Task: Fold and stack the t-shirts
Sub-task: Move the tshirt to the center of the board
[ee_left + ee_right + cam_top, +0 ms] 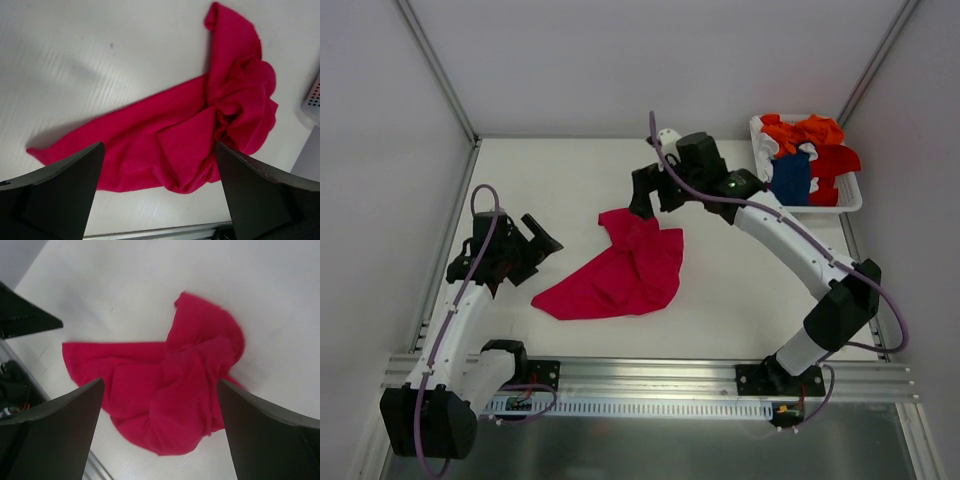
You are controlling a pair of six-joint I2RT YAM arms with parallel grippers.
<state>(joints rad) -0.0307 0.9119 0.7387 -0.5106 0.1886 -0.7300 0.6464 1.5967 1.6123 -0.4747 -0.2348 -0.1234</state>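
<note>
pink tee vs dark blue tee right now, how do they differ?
Place: the crimson-pink t-shirt lies on the table; the dark blue t-shirt sits in the white basket.
Pose: the crimson-pink one is spread loosely, alone; the dark blue one is bunched between the orange t-shirt and the red t-shirt.
Shared: both rumpled, neither folded.

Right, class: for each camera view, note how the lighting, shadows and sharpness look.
Top external: even, soft light, everything sharp, only faint shadows beside the crimson-pink t-shirt. Left wrist: a pale sheen on the table, a soft shadow along the shirt's long edge, the fingers dark and featureless. Right wrist: the shirt looks slightly blurred, its edges soft.
</note>
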